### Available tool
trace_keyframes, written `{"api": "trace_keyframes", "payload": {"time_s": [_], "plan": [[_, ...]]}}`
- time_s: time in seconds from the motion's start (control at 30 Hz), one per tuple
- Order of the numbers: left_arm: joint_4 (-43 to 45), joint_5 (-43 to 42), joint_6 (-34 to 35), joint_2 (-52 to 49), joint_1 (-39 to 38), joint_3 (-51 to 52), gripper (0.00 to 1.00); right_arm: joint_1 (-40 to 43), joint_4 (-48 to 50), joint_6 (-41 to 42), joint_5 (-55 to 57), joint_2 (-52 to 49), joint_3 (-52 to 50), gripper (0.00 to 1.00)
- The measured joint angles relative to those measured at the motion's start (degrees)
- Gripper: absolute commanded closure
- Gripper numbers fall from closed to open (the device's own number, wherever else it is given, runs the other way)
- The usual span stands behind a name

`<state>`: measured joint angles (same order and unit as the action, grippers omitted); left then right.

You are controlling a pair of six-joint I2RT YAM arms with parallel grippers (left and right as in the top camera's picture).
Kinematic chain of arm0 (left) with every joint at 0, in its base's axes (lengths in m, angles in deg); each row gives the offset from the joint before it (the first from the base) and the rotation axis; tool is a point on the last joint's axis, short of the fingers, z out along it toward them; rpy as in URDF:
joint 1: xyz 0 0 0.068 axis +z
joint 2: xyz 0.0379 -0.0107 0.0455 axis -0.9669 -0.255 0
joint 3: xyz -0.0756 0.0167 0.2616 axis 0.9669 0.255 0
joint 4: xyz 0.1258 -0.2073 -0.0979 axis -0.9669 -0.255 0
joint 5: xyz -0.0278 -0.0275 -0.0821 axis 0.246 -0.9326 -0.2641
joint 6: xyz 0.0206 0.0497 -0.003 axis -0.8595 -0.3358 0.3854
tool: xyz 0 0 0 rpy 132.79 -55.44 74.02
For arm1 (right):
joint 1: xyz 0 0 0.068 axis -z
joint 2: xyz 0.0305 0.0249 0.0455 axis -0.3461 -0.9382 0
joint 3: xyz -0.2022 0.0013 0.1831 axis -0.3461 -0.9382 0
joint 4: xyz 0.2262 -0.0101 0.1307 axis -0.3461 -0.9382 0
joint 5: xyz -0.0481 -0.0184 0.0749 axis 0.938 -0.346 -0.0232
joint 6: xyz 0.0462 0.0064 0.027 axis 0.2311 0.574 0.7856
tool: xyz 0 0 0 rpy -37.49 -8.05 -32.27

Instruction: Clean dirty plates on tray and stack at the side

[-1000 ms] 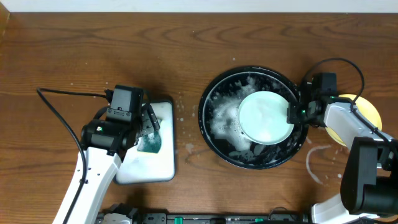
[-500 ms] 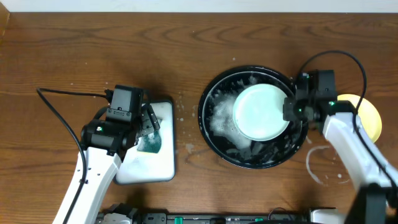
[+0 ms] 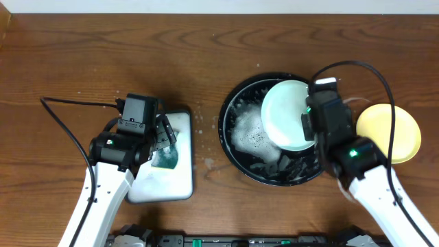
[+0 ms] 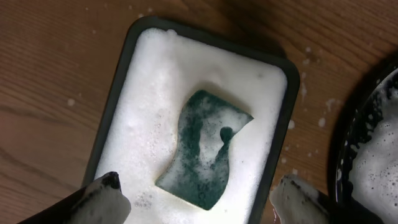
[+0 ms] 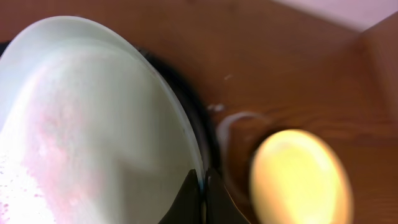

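A pale mint-blue plate (image 3: 287, 113) is held tilted over the black round tray (image 3: 236, 147), which holds soapy foam. My right gripper (image 3: 309, 122) is shut on the plate's right rim. In the right wrist view the plate (image 5: 93, 130) fills the left and shows a faint pink smear, with my right gripper (image 5: 203, 193) pinching its edge. A yellow plate (image 3: 389, 132) lies on the wood tabletop right of the tray and shows blurred in the right wrist view (image 5: 301, 180). My left gripper (image 4: 202, 199) is open above a green sponge (image 4: 205, 149).
The sponge lies in foam in a white rectangular dark-rimmed tray (image 3: 182, 182) at the left, also seen in the left wrist view (image 4: 112, 118). A whitish water ring (image 5: 239, 121) marks the wood by the yellow plate. The black tray's rim (image 4: 342, 149) is close on the right.
My right arm has swung in over the tray's right side and lifted the mint-blue plate up and tilted it. My left arm has not moved.
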<state>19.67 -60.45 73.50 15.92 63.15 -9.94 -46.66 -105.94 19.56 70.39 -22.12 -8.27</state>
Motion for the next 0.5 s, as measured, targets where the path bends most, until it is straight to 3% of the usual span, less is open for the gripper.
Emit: {"api": "trace_keyframes", "payload": {"time_s": [0.23,0.5], "plan": [[0.0,0.0,0.0,0.0,0.0,0.0,0.18,-11.28,0.04,-4.26,15.56,2.23,0.0,0.99],[-0.02,0.0,0.0,0.0,0.0,0.0,0.18,-20.85,0.31,-17.97,23.71,1.11,0.0,0.99]]}}
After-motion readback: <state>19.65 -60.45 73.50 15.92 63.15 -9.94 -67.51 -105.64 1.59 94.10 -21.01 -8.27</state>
